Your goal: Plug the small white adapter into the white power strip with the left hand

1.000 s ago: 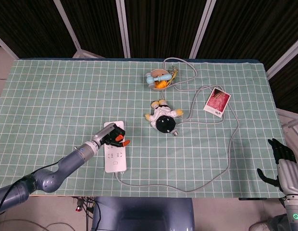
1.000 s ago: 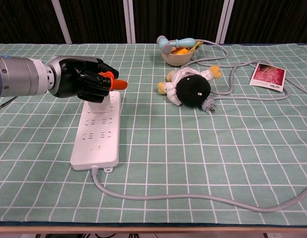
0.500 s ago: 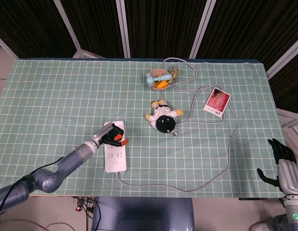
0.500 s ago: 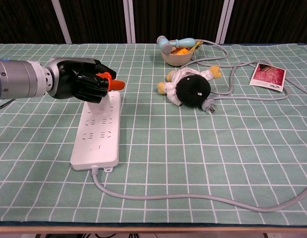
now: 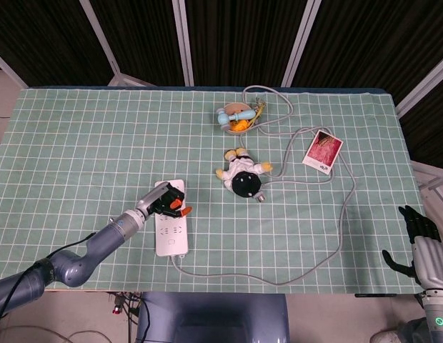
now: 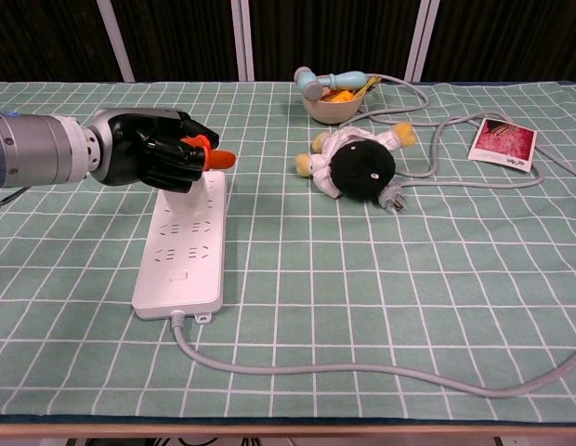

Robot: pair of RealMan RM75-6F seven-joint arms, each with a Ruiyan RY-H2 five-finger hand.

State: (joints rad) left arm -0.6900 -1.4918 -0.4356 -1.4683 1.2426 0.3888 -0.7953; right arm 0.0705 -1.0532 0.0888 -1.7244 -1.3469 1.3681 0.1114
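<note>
The white power strip [image 5: 172,234] [image 6: 180,261] lies lengthwise on the green checked cloth at the front left. My left hand [image 5: 166,203] [image 6: 149,150], black with orange fingertips, hovers low over the strip's far end with its fingers curled in. A small white block, the adapter [image 6: 183,198], shows just under the hand and reaches down to the strip's top face. Whether its pins sit in a socket is hidden by the hand. My right hand [image 5: 420,239] hangs off the table's right front corner, fingers apart and holding nothing.
The strip's grey cable [image 5: 343,229] [image 6: 362,370] loops along the front edge and up the right side. A plush toy [image 5: 244,175] [image 6: 358,165] lies mid-table, a bowl [image 5: 239,118] [image 6: 334,98] of small items behind it, and a picture card [image 5: 323,151] [image 6: 504,142] at the right.
Almost nothing. My left hand has eased a touch to the left over the strip's far end, still closed around the adapter. The right hand has not moved.
</note>
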